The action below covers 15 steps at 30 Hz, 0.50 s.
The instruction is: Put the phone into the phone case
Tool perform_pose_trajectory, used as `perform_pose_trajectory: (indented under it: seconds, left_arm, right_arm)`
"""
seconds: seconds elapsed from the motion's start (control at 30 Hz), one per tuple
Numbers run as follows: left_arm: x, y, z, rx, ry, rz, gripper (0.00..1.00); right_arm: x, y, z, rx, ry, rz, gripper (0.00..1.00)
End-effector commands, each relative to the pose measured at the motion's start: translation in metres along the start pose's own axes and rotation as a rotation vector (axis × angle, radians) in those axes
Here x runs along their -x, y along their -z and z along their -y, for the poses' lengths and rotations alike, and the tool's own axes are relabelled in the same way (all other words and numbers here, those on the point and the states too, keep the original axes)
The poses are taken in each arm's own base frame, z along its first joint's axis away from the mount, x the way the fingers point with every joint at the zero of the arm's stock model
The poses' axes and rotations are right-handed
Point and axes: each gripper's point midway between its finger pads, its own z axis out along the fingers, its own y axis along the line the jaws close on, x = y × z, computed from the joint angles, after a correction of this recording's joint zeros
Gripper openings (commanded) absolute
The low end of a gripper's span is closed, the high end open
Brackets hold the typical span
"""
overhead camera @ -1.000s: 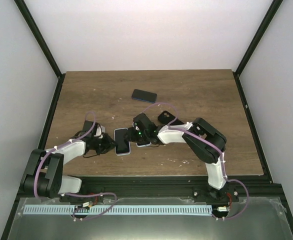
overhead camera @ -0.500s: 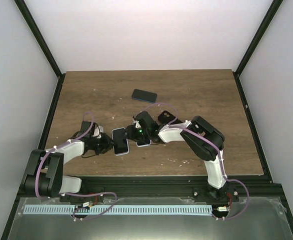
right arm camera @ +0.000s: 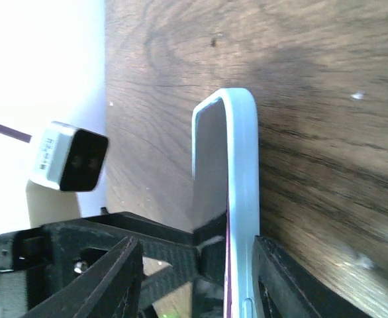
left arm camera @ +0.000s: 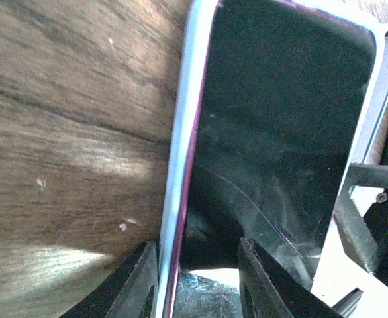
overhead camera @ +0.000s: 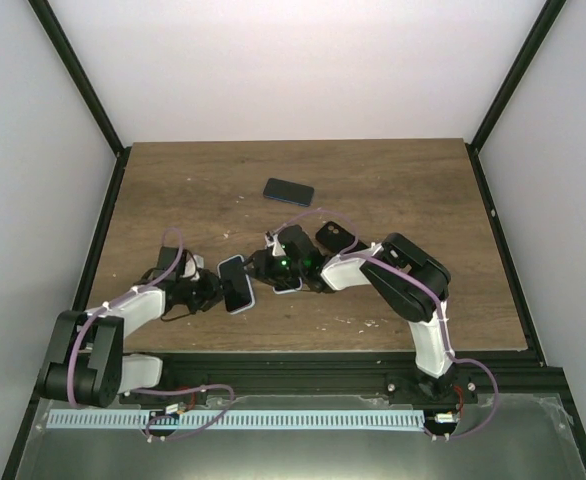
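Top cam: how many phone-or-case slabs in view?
4. Dark slab lies far-centre; black slab beside the right arm; light-edged slab sits in the left gripper's jaws; pale slab is half hidden under the right gripper. More may be hidden.

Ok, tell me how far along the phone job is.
Done: the phone lies inside the pale phone case, held at a tilt. In hand: the left gripper straddles its long side while the right gripper straddles the case rim. Left: a magenta edge shows along the rim, so it likely needs pressing home.
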Motion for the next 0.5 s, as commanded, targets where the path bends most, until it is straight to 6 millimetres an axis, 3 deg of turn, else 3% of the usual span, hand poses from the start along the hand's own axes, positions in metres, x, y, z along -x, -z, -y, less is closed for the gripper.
perform_pose_trajectory:
  seconds: [0.0,0.13,0.33,0.47]
  left_arm:
    - [-0.009,0.001,0.013,-0.081,-0.014,-0.034,0.37]
    - [-0.01,0.004,0.012,-0.073,-0.032,-0.029,0.38]
    - [-0.009,0.008,0.003,-0.014,-0.046,-0.005,0.33]
    - [-0.004,0.011,-0.003,0.04,-0.052,0.018,0.31]
  right_arm:
    - [-0.015,0.007,-0.065,0.222,0.07,-0.069,0.46]
    - [-0.02,0.009,-0.065,0.248,0.072,-0.088,0.46]
    - [-0.029,0.006,-0.043,0.182,0.068,-0.116,0.46]
    - [-0.013,0.012,-0.024,0.011,0.149,-0.052,0.46]
